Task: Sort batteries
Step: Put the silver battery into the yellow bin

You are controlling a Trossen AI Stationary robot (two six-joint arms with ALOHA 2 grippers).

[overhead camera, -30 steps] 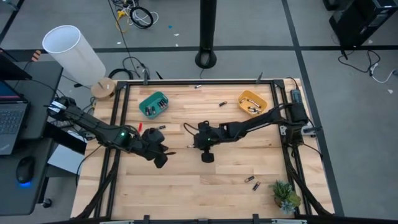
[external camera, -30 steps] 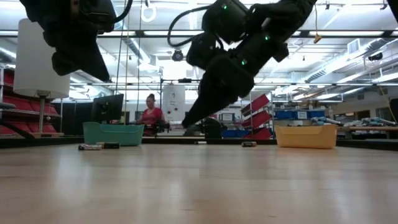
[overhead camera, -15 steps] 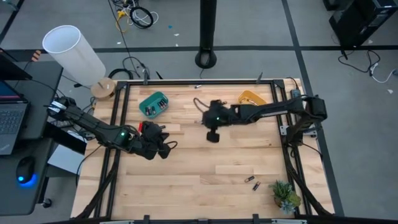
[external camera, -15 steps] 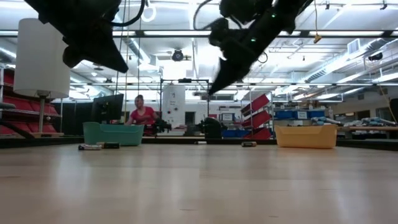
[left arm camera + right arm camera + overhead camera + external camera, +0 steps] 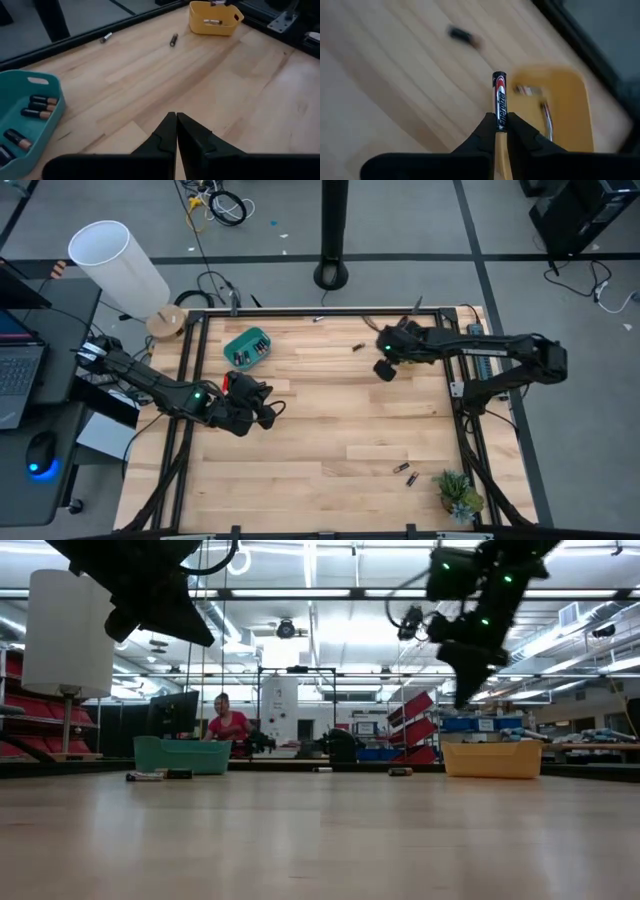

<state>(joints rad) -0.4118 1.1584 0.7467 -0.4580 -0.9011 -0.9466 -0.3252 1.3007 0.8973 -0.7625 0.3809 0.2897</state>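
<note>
A slim battery (image 5: pixel 499 100), black and silver with red on its label, stands pinched between the fingers of the right gripper (image 5: pixel 499 131), its tip pointing toward the orange bin (image 5: pixel 570 120), which appears blurred just beyond it. In the high view the right gripper (image 5: pixel 383 368) hangs over the far right part of the table, close to the spot where the bin lies mostly hidden under the arm. A lone dark battery (image 5: pixel 356 347) lies just beside that gripper on the bare boards, and two more batteries (image 5: pixel 406 472) rest near the front edge by a small potted plant (image 5: pixel 458 495).

The teal bin (image 5: pixel 247 347) sits near the far left corner and holds several batteries (image 5: pixel 39 106); its rim is close to the table's black frame (image 5: pixel 186 380). The left gripper (image 5: pixel 262 410) hovers below that bin, near the left edge, with its fingers (image 5: pixel 165 135) pressed together on nothing. Between the two arms the middle and front of the table (image 5: pixel 320 440) lie as open wood. In the low view, what may be two more batteries (image 5: pixel 158 775) lie beside the teal bin.
</note>
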